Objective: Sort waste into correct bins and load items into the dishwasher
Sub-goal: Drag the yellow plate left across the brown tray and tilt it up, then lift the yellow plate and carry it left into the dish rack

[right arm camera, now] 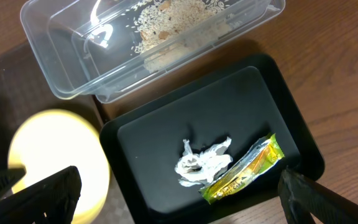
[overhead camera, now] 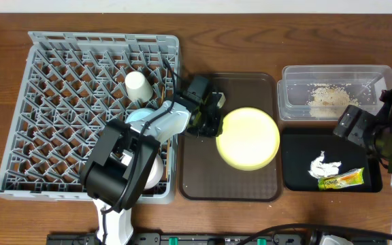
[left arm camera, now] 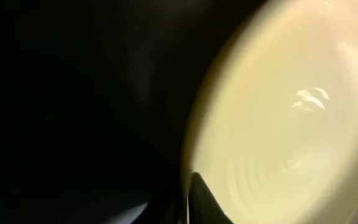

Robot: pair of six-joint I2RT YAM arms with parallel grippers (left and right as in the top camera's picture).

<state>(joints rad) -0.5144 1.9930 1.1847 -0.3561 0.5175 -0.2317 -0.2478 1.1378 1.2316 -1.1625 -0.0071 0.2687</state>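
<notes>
My left gripper (overhead camera: 211,122) is shut on the left rim of the round yellow plate (overhead camera: 250,138), which is tilted over the brown serving tray (overhead camera: 203,184). In the left wrist view the plate (left arm camera: 291,112) fills the right side, with one finger (left arm camera: 201,200) against its edge. My right gripper (overhead camera: 354,126) is open and empty above the black tray (overhead camera: 295,178), which holds the white tissue (right arm camera: 201,163) and the snack wrapper (right arm camera: 244,171). The clear tub (right arm camera: 61,74) holds the beige food scraps (right arm camera: 173,15). The grey dish rack (overhead camera: 46,54) holds the white cup (overhead camera: 139,85), the light blue bowl (overhead camera: 136,114) and the white bowl (overhead camera: 156,173). The chopsticks are out of view.
My left arm lies across the right part of the rack and hides part of both bowls. The clear tub (overhead camera: 291,112) stands right behind the black tray at the table's right side. The wooden table (overhead camera: 230,41) surrounds everything.
</notes>
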